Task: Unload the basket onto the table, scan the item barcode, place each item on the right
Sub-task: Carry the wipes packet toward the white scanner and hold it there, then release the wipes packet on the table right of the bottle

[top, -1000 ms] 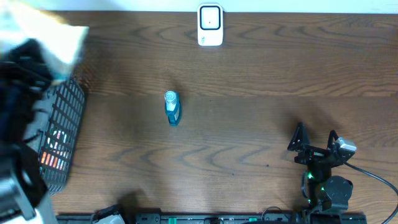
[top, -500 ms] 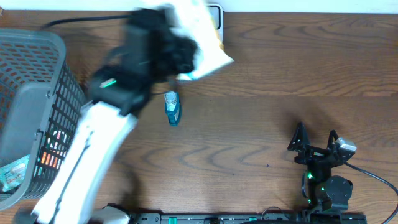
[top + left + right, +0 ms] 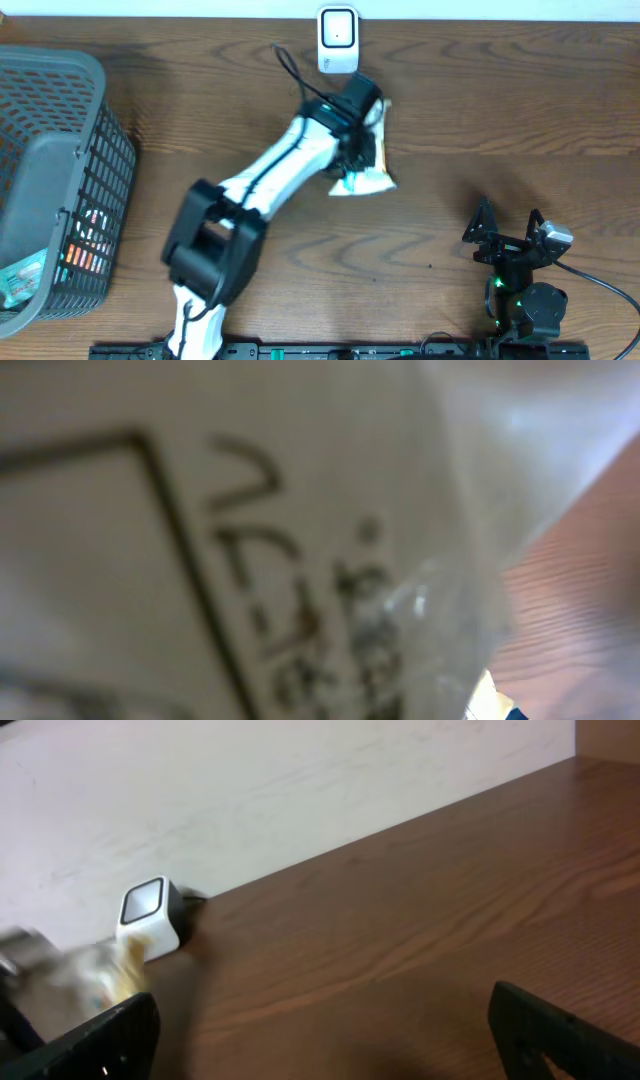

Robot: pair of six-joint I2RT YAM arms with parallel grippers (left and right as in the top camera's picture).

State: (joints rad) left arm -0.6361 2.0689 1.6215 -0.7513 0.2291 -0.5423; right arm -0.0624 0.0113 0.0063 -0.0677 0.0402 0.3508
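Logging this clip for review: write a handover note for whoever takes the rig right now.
Left end effector: shut on packet, held just in front of scanner.
Right end effector: open, empty, idle on the right.
Basket: far left, partly filled.
Done: packet picked up.
Left: turn its barcode to the scanner; nothing here confirms a scan.
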